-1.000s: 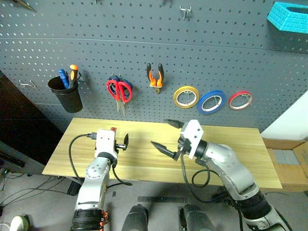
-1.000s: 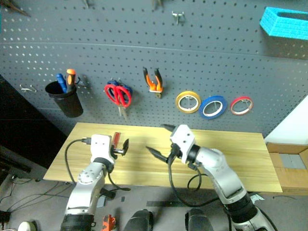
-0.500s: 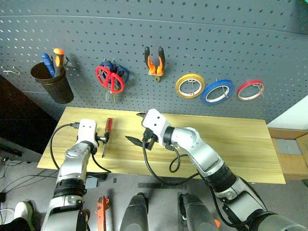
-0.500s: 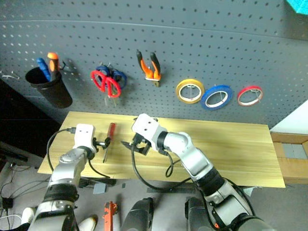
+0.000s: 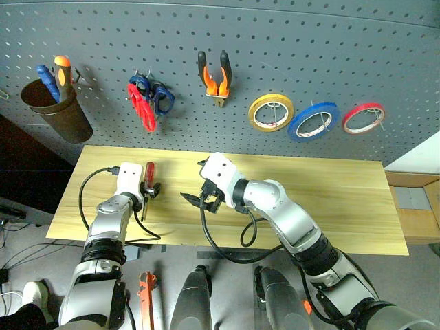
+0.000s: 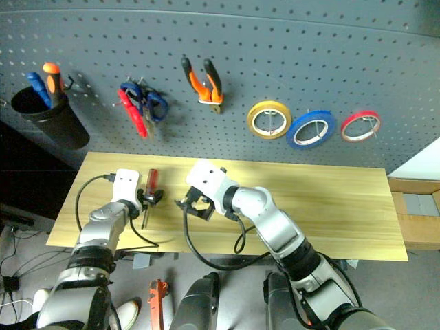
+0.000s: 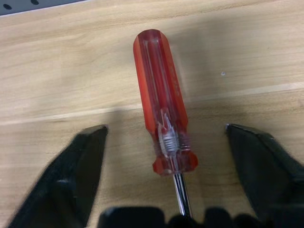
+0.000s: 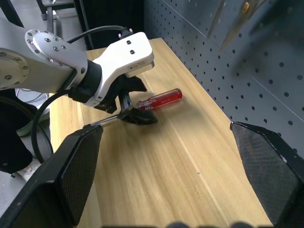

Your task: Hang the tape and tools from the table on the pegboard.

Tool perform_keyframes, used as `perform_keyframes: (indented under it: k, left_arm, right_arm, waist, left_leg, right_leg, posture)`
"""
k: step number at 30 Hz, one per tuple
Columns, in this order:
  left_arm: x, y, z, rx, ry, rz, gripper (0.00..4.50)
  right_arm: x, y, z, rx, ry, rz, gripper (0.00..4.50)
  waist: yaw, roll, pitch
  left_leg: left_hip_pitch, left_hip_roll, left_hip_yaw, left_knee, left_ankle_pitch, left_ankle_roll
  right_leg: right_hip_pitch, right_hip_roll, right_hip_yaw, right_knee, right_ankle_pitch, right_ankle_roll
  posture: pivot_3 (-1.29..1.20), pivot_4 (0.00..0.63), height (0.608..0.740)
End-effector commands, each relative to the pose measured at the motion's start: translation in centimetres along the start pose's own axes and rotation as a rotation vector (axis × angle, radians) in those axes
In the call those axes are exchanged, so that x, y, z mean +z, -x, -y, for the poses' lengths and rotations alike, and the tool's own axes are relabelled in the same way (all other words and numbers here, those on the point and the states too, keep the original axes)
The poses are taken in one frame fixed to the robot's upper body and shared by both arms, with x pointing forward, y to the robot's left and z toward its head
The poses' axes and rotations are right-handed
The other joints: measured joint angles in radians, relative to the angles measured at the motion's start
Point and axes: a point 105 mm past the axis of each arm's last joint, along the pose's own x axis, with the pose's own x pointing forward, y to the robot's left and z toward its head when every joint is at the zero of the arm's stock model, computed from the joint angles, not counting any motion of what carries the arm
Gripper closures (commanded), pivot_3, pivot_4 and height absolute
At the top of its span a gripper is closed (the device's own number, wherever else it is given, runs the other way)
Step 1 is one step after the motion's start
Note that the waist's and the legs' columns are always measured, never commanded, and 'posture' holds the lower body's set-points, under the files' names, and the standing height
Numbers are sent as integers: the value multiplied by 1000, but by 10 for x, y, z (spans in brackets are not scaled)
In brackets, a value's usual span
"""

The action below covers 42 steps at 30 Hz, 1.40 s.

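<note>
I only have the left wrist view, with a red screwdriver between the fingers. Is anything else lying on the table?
Observer: No. The screwdriver is the only loose item I can see on the table.
Operator: Where is the other arm?
Observer: The right gripper hangs over the middle of the table, to the right of the screwdriver. Its fingers are open and hold nothing.
Operator: What's on the wall behind?
Observer: The pegboard already carries the red scissors, the pliers and the blue tape.
</note>
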Motion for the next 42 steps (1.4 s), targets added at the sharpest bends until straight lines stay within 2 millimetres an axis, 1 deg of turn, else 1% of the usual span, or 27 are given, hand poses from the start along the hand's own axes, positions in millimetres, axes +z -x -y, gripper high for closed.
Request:
perform_keyframes:
  k: [1, 6, 7, 11, 12, 14, 16, 17, 18, 19, 20, 21, 22, 23, 24, 25, 29, 30, 33, 34, 35, 36, 38, 39, 42]
  left_arm:
    - [-3, 2, -3, 0, -5, -20, 1905]
    - [3, 2, -1, -1, 8, 2, 3637]
    - [3, 1, -1, 0, 8, 3, 3726]
    - [6, 1, -2, 11, 2, 16, 3726]
    - [8, 2, -2, 15, 1, 26, 3726]
    - [12, 7, 0, 17, -9, 56, 3726]
    - [14, 16, 6, 11, -47, 87, 3726]
    - [15, 21, 9, 10, -61, 103, 3726]
    - [17, 26, 13, 12, -75, 123, 3726]
    - [22, 39, 21, 23, -69, 178, 3726]
    - [26, 49, 27, 33, -62, 216, 3726]
    - [27, 62, 34, 55, -72, 241, 3726]
    - [27, 73, 41, 73, -80, 258, 3726]
    - [28, 84, 48, 90, -105, 274, 3726]
    - [29, 92, 52, 103, -119, 285, 3726]
    - [32, 97, 53, 127, -135, 300, 3726]
    - [69, 142, 27, 395, -180, 463, 3726]
    - [78, 148, 23, 428, -202, 503, 3726]
    - [115, 161, 9, 510, -272, 652, 3726]
    - [132, 162, 2, 534, -284, 704, 3726]
    - [143, 162, -3, 550, -289, 736, 3726]
    - [163, 161, -12, 573, -307, 788, 3726]
    - [192, 157, -27, 601, -321, 847, 3726]
    - [202, 154, -32, 603, -318, 861, 3726]
    - [218, 141, -41, 585, -302, 884, 3726]
  right_arm:
    - [12, 2, 1, -7, 10, 53, 0]
    - [13, 2, 5, -9, 16, 65, 0]
    - [13, 2, 5, -7, 17, 70, 0]
    - [14, 4, 5, 2, 19, 95, 0]
    - [13, 6, 5, 6, 16, 101, 0]
    - [12, 15, 5, 17, 7, 120, 0]
    - [8, 26, 3, 32, -4, 141, 0]
    - [8, 31, 3, 41, -15, 153, 0]
    - [6, 36, 2, 50, -36, 168, 0]
    - [6, 46, 2, 58, -72, 200, 0]
    - [6, 56, 1, 66, -104, 228, 0]
    - [6, 63, -1, 81, -136, 248, 0]
    - [6, 69, -4, 99, -164, 266, 0]
    - [7, 72, -5, 107, -184, 282, 0]
    - [8, 74, -6, 111, -197, 292, 0]
    - [10, 74, -7, 120, -208, 304, 0]
    - [40, 74, -3, 93, -316, 472, 0]
    - [46, 73, -1, 87, -333, 501, 0]
    - [71, 66, 9, 64, -380, 604, 0]
    - [79, 64, 14, 50, -391, 632, 0]
    - [84, 63, 17, 40, -399, 648, 0]
    - [89, 61, 22, 18, -397, 662, 0]
    - [93, 59, 29, -15, -399, 674, 0]
    - [94, 59, 32, -25, -400, 678, 0]
    - [96, 59, 36, -50, -404, 689, 0]
  waist:
    - [-1, 0, 0]
    - [0, 0, 0]
    - [0, 0, 0]
    - [3, -1, 0]
    - [3, -1, -1]
    - [5, -3, -1]
    - [6, -4, -3]
    - [7, -5, -4]
    - [8, -5, -5]
    - [9, -6, -6]
    - [10, -6, -7]
    - [13, -7, -10]
    - [16, -8, -19]
    - [19, -9, -24]
    - [22, -10, -33]
    - [24, -11, -39]
    - [36, -11, -68]
    - [38, -11, -78]
    - [43, -10, -99]
    - [44, -10, -104]
    - [51, -10, -106]
    - [58, -11, -110]
    - [68, -13, -118]
    - [75, -13, -123]
    - [78, -10, -135]
  left_leg:
    - [0, 0, 0, 0, 0, 0]
    - [0, 0, 0, 0, 0, 0]
    - [0, 0, 0, 0, 0, 0]
    - [0, 0, 0, 0, 0, 0]
    - [0, 0, 0, 0, 0, 0]
    - [0, 0, -1, 0, 0, 0]
    - [-2, 0, -2, 0, 0, -1]
    - [-2, 0, -3, 0, 0, -1]
    - [-3, -1, -4, 0, 0, -2]
    - [-4, -1, -5, -1, 0, -2]
    - [-5, -1, -6, -1, 2, -6]
    - [-6, -1, -7, -1, 2, -7]
    - [-8, 0, -8, -1, 2, -7]
    - [-9, 0, -9, -2, 2, -8]
    - [-9, -1, -8, -2, 2, -8]
    - [-10, -2, -8, -1, 2, -8]
    - [-7, -2, -10, -2, 4, -11]
    - [-7, -2, -11, -2, 4, -12]
    - [-1, -3, -12, -3, 8, -13]
    - [0, -2, -12, -3, 10, -14]
    - [1, -2, -12, -3, 12, -14]
    - [6, -2, -13, -3, 13, -14]
    - [10, 0, -16, -3, 16, -13]
    - [10, 0, -17, -3, 16, -13]
    - [11, 0, -17, -4, 17, -13]
  right_leg:
    - [0, 0, 0, 0, 0, 0]
    - [0, 0, 0, 0, 0, 0]
    - [0, 0, 0, 0, 0, 0]
    - [0, 0, 0, 0, 0, 0]
    - [0, 0, 0, 0, 0, 0]
    - [0, -1, -1, -1, 0, 0]
    - [0, -2, -3, -1, 0, 0]
    - [0, -3, -5, -2, 0, 0]
    - [0, -5, -7, -2, 0, 0]
    - [-1, -9, -13, -3, 0, 0]
    - [-1, -13, -16, -2, 0, 0]
    - [-2, -15, -17, -4, 0, 0]
    - [-2, -17, -19, -4, 0, 0]
    - [-3, -18, -20, -7, 0, 0]
    - [-3, -18, -20, -7, 0, 0]
    - [-3, -18, -21, -8, 0, 0]
    - [-1, -14, -26, -4, 1, -1]
    - [-1, -13, -27, -3, 1, -2]
    - [4, -10, -28, -2, 3, -4]
    - [5, -10, -29, -2, 3, -4]
    - [7, -9, -29, -2, 4, -5]
    - [12, -9, -31, -2, 4, -6]
    - [16, -8, -36, -4, 4, -4]
    - [17, -7, -37, -4, 4, -5]
    - [17, -8, -37, -4, 5, -6]
  posture:
    - [80, 390, 740]
    - [95, 369, 740]
    - [99, 361, 740]
    - [103, 336, 740]
    - [106, 320, 740]
    - [108, 303, 740]
    - [113, 276, 740]
    - [113, 276, 740]
    - [122, 254, 740]
    - [136, 231, 740]
    - [136, 231, 740]
    - [156, 204, 740]
    - [163, 195, 740]
    - [175, 178, 740]
    - [175, 178, 740]
    - [192, 158, 740]
    - [225, 126, 740]
    - [228, 121, 740]
    - [236, 108, 740]
    - [243, 102, 740]
    - [243, 102, 740]
    - [246, 101, 740]
    - [250, 99, 740]
    - [249, 101, 740]
    - [240, 107, 740]
